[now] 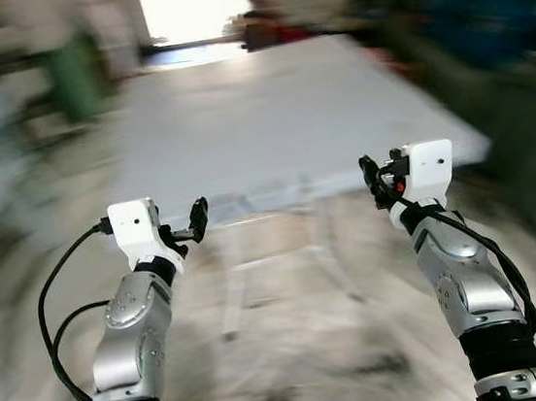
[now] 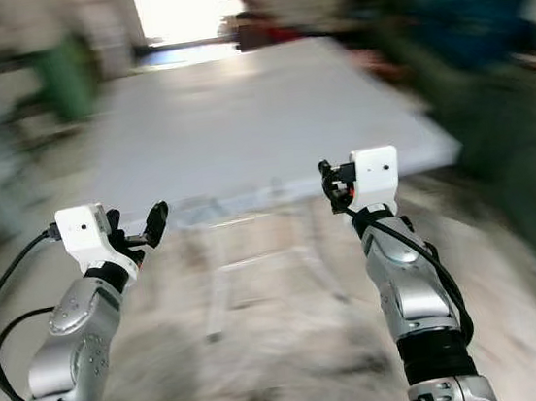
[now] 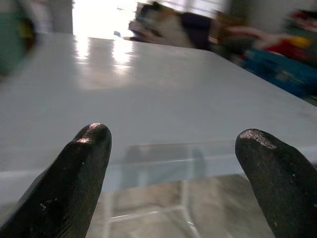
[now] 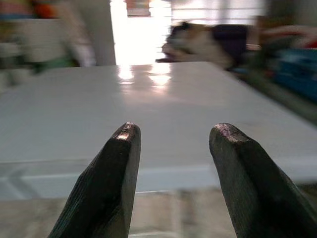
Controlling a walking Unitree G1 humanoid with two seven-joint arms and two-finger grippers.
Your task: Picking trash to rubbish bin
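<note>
We judge the search step in hand: left gripper (image 1: 195, 219) and right gripper (image 1: 375, 179), jaws apart and empty, face the tabletop (image 1: 267, 113) at twelve o'clock. Trash location indeterminable through blur; next, locate it.

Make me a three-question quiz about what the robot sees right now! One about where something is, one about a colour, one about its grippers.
1. Where is the table?
A. ahead of both grippers
B. behind the robot
C. above the arms

2. What colour is the tabletop?
A. red
B. pale grey-white
C. black

3. How is the left gripper?
A. shut on trash
B. shut empty
C. open and empty

Answers: 1 A, the table lies beyond the left gripper and the right gripper. 2 B, it looks pale and glossy. 3 C, its fingers stand wide apart with nothing between.
</note>
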